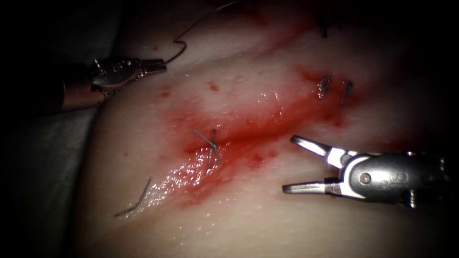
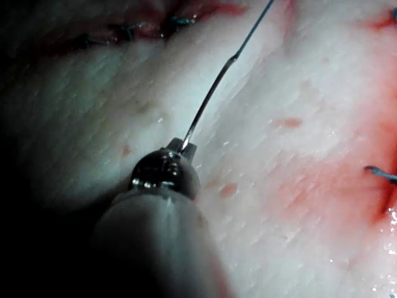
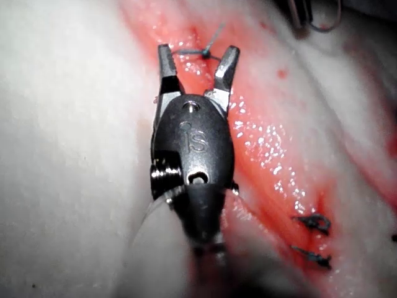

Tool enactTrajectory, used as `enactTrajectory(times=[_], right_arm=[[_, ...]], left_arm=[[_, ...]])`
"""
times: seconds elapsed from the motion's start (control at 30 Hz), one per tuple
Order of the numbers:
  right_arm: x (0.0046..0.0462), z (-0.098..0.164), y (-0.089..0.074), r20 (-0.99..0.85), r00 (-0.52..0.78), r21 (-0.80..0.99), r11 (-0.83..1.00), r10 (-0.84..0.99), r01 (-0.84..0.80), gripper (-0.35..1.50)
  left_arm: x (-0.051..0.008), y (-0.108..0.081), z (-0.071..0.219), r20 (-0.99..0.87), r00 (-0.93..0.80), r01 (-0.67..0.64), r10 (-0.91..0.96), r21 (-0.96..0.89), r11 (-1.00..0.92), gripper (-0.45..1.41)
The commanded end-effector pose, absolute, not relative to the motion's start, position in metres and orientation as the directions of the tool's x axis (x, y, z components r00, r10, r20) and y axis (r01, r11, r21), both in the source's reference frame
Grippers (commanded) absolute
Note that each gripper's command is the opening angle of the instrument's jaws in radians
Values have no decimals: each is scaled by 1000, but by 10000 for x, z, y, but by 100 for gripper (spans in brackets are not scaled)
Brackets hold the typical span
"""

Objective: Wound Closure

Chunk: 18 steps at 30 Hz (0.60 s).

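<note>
My left tool [image 1: 161, 65] is at the upper left, left of the cut, with its jaws shut on the curved needle. The needle hooks up from the tips and its thread runs away toward the top; the left wrist view shows the needle rising from the shut jaws [image 2: 186, 148]. At the right of the cut, my right tool [image 1: 289, 165] holds nothing, its jaws wide open. In the right wrist view these open jaws [image 3: 198, 53] frame a knotted stitch [image 3: 203, 52]. That stitch [image 1: 211, 143], with short cut ends, crosses the red cut [image 1: 248, 131] in the tissue [image 1: 248, 220].
A loose cut piece of thread [image 1: 136, 203] lies on the tissue at the lower left. Two more stitches [image 1: 324, 87] [image 1: 346, 89] sit farther up the cut, and another [image 1: 324, 31] near the top. Red fluid [image 1: 191, 177] glistens along the cut.
</note>
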<state>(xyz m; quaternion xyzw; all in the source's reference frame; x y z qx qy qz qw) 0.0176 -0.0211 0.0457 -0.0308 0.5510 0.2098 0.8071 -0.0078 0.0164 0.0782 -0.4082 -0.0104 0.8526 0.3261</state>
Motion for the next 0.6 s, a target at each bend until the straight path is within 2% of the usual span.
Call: enactTrajectory(times=[0.03, 0.23, 0.3, 0.37, 0.4, 0.47, 0.5, 0.53, 0.57, 0.6], right_arm=[[178, 464, -217, -894, 295, 202, 892, 337, -405, 99], [171, 464, -217, -841, 177, 326, 740, 511, -588, 96], [172, 462, -215, -830, 144, 345, 699, 539, -626, 104], [173, 460, -210, -812, 85, 378, 631, 578, -677, 125], [173, 460, -209, -808, 71, 383, 613, 585, -691, 125], [172, 459, -206, -801, 44, 389, 576, 596, -719, 120], [171, 458, -205, -799, 39, 387, 563, 600, -730, 113], [171, 458, -204, -797, 32, 378, 541, 603, -752, 98], [171, 459, -203, -796, 34, 368, 529, 604, -765, 93], [172, 460, -202, -796, 35, 360, 519, 605, -775, 94]], left_arm=[[-88, 164, 781, -701, -441, -556, 560, -276, -784, -45], [-142, 147, 732, -737, -443, -607, 510, -172, -776, -45], [-161, 137, 720, -751, -425, -613, 505, -172, -771, -45], [-186, 124, 709, -772, -393, -617, 500, -182, -766, -45], [-193, 121, 707, -775, -387, -620, 500, -182, -763, -45], [-207, 114, 701, -787, -369, -630, 494, -178, -755, -45], [-213, 112, 698, -794, -360, -634, 490, -177, -752, -45], [-224, 108, 691, -806, -341, -646, 484, -173, -744, -45], [-228, 107, 687, -811, -333, -645, 481, -177, -744, -45], [-231, 106, 683, -814, -326, -644, 481, -180, -743, -45]])
